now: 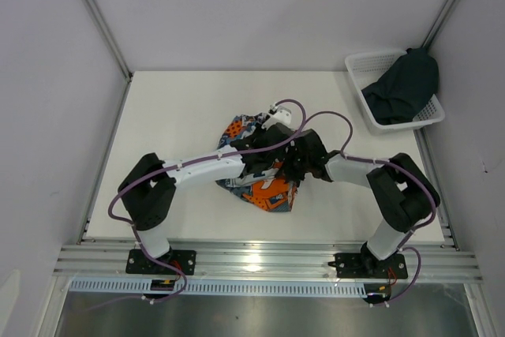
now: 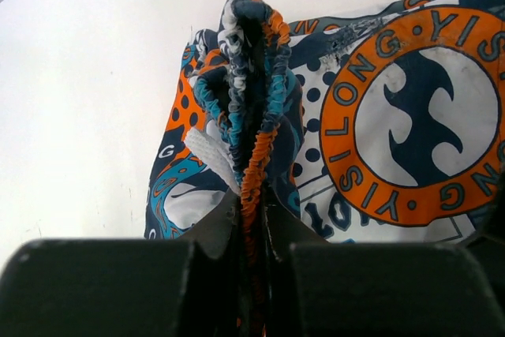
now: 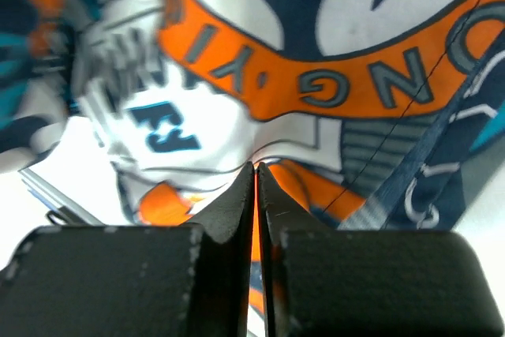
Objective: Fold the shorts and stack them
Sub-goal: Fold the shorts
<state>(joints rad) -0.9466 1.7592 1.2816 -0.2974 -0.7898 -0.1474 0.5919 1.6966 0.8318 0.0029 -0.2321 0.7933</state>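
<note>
The printed shorts (image 1: 264,187), orange, teal, white and navy with lettering, lie bunched at the middle of the table. My left gripper (image 1: 264,165) is shut on their gathered elastic waistband (image 2: 251,100), which stands up as a ridge between the fingers (image 2: 221,222). My right gripper (image 1: 293,162) is shut on a fold of the same shorts (image 3: 316,53), with orange cloth pinched between its fingertips (image 3: 237,195). Both grippers meet over the shorts. The plain dark navy-teal shorts (image 1: 404,88) lie heaped in the basket at the back right.
The white mesh basket (image 1: 363,65) stands at the back right corner, near the right wall. Upright frame posts stand at the back corners. A metal rail (image 1: 268,262) runs along the near edge by the arm bases.
</note>
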